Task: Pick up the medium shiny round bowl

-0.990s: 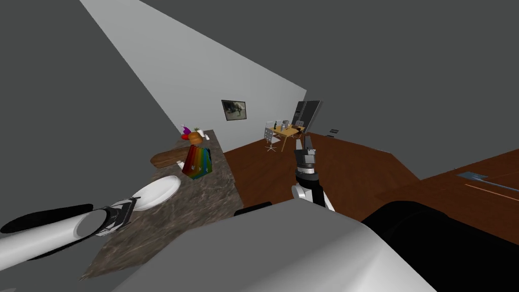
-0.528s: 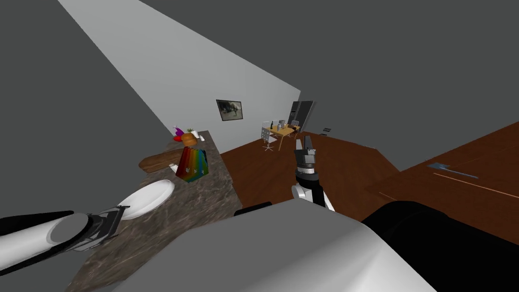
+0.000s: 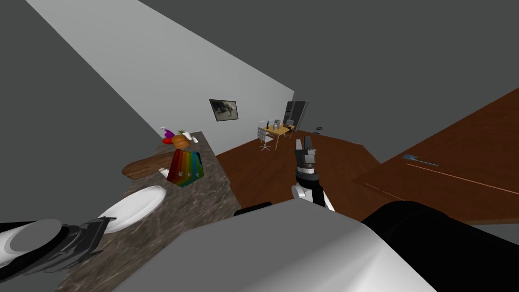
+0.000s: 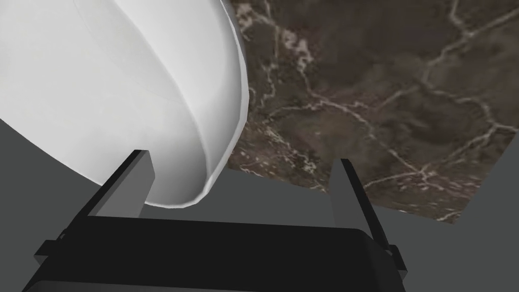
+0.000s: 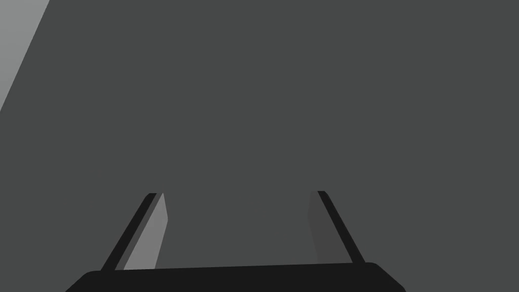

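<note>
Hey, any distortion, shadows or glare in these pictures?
Head view: rolled, wide-angle, so the counter and walls slant. Left wrist view: the white bowl shows soft shading, no glare, no shadow on the counter. Right wrist view: one finger of the right gripper lit, the other shaded.

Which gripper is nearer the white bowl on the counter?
Left. The left gripper is open at the rim of the white bowl; the right gripper hangs over the wood floor, well away.
</note>
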